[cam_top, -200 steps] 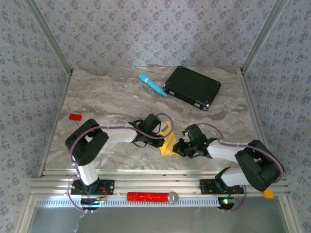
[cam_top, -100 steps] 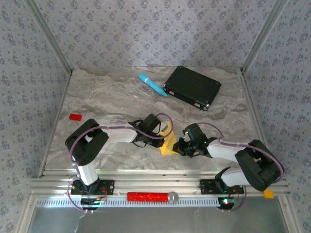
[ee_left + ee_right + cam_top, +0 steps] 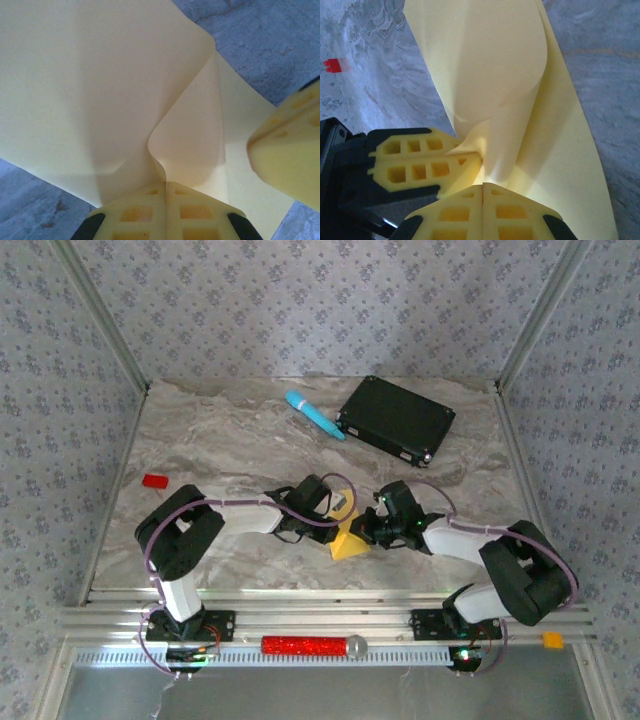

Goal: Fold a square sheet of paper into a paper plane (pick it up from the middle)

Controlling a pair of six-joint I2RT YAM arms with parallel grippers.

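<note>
In the top external view, the square sheet of paper [image 3: 348, 543] is seen near the front middle of the worktop [image 3: 220, 440]. It is gripped by the left end effector [image 3: 342, 517] and the right end effector [image 3: 369, 530], which meet just beside each other over it. An early fold is judged to be in hand; no dart shape has been formed yet. The black flat box [image 3: 396, 420] and light-blue cylinder [image 3: 313, 413] lie close together at the far side, and the small red block [image 3: 155, 480] lies near the left edge. None of them is judged to stand in the way.

In the left wrist view, the left end effector is shown clenched on the sheet, which bows upward in a loose curl.

In the right wrist view, the right end effector is likewise clamped on the sheet below a rolled-over flap, with a finger of the left one just beside it. The next move is judged to call for the flap to be laid flat and its edges matched before a crease is pressed. The crowded fingers are the likeliest hindrance, and the thin paper could be crumpled.
</note>
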